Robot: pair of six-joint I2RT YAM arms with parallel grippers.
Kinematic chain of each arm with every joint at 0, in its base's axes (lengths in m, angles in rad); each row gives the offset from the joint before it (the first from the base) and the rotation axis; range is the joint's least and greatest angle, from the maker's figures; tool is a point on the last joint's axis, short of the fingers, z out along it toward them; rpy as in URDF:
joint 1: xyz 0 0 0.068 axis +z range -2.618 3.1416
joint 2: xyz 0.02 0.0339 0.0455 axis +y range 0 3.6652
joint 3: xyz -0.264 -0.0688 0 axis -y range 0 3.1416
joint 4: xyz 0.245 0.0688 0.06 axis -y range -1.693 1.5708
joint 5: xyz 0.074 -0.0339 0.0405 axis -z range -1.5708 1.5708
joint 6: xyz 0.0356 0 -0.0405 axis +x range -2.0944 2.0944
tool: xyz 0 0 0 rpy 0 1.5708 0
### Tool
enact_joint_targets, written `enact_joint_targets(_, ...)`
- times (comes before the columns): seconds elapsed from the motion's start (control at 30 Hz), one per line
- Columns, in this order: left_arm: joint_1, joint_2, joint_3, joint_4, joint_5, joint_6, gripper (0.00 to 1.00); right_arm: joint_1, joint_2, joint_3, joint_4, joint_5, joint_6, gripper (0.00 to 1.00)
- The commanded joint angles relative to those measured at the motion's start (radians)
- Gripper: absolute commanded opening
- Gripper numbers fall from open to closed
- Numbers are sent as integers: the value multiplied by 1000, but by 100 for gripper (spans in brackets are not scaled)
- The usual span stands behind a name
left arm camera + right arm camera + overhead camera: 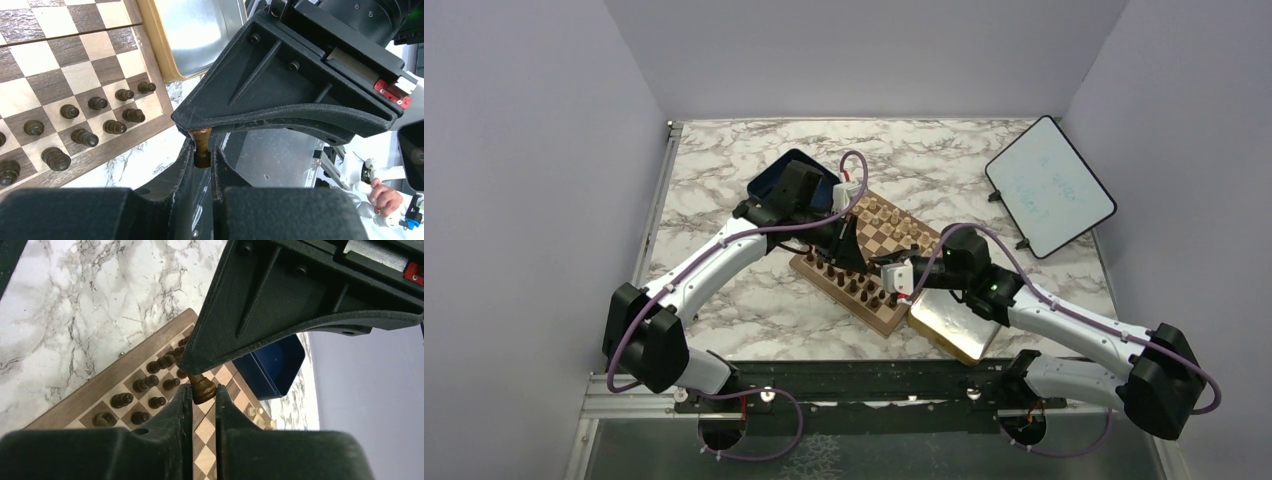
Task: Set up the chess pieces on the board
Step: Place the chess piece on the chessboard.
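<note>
The board lies at an angle in the middle of the table. Dark chess pieces stand in two rows along its near side, and pale ones along the far side. My two grippers meet over the near half of the board. A dark chess piece sits between the fingers of my left gripper, its other end hidden under the right gripper's body. In the right wrist view a dark piece sits between the fingers of my right gripper, under the left gripper's body. From above, the left gripper and right gripper almost touch.
A dark blue box stands just behind the board's left corner, under the left arm. A gold-rimmed metal tray lies against the board's right side, under the right arm. A small whiteboard stands at the back right.
</note>
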Motion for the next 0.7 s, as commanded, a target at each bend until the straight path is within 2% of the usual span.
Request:
enact_joint_targets(0.0,-3,-9,24,5,-13,9,0,6,-6,-7,19,-20,73,4)
enact_joint_targets(0.07,-4,-15,33,14,-50,2,1,6,-11,-29,82,-2,159,1)
enact_joint_targets(0.33,-3,-96,35,120,-256,-79,35,5,-37,-108,355,117,501,1)
enact_joint_targets(0.47,-2,-162,-9,213,-323,-144,41,5,-35,-100,408,218,667,1)
enact_joint_targets(0.67,-3,-203,-69,320,-315,-211,50,6,-27,-107,488,306,845,1)
